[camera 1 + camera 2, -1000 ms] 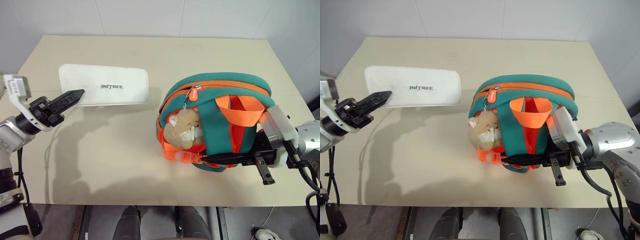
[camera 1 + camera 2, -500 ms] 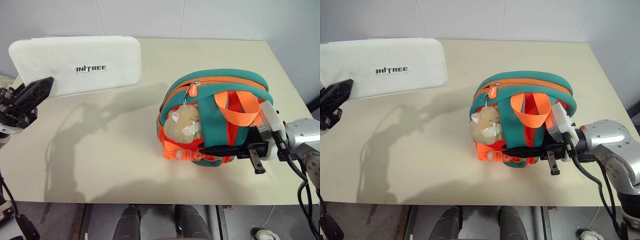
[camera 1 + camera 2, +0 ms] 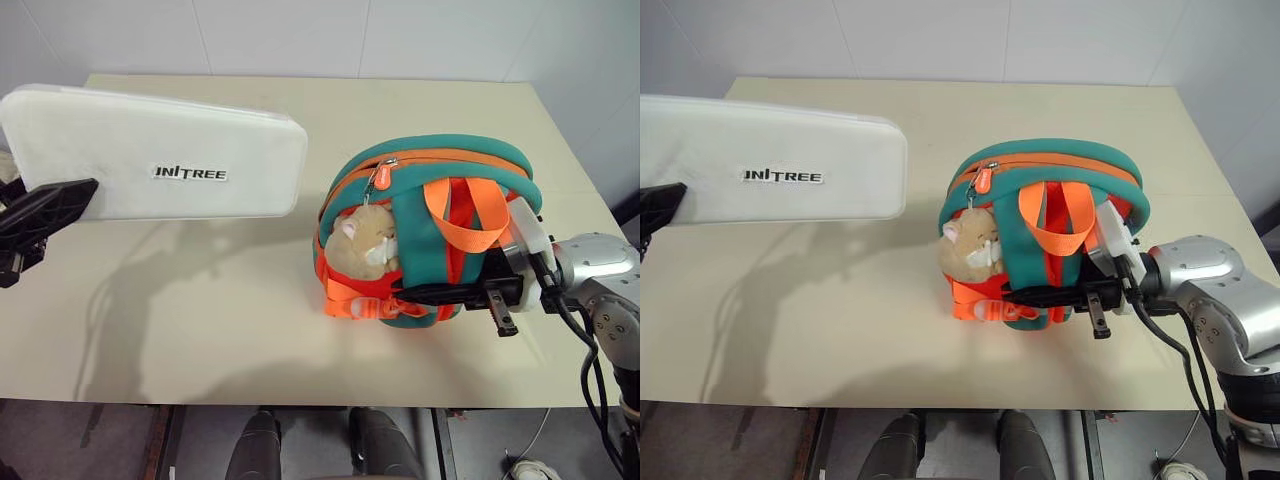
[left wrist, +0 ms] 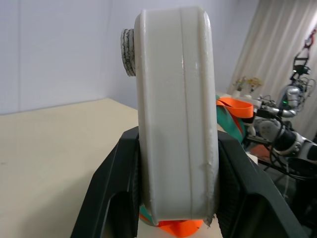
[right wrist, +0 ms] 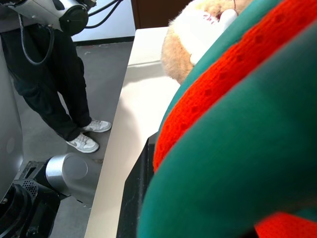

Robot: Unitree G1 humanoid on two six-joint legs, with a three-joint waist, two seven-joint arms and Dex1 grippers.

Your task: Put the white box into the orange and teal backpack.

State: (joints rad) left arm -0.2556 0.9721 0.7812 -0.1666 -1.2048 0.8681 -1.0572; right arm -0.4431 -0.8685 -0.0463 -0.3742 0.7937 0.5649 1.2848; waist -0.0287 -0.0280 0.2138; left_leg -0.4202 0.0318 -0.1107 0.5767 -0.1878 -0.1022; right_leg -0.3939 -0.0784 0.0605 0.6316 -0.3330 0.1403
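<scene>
White tiled walls stand behind the beige table (image 3: pixel 240 320), which takes up most of the head views. On the right part of the table sits the orange and teal backpack (image 3: pixel 430 200), with its teal straps and bright orange webbing loop facing up. A tan plush animal (image 3: pixel 365 240) hangs at its left side, just under the orange zipper pull.

At the left, the white box (image 3: pixel 160 155) is off the table — it is held up in the air, and its shadow falls on the surface below it. The dark lettering on its top face is readable. The left gripper (image 3: pixel 40 215) grasps the box at its left end; in the left wrist view the two black fingers (image 4: pixel 111 193) press on both flat sides of the box. The box and the backpack are apart, with open table between them.

The right gripper (image 3: pixel 1055 297) lies at the near side of the backpack, pointing to the left — its fingers are clenched on the bag's lower fabric. In the right wrist view a person's legs (image 5: pixel 59 94) in dark trousers and white shoes stand on the floor beside the table.
</scene>
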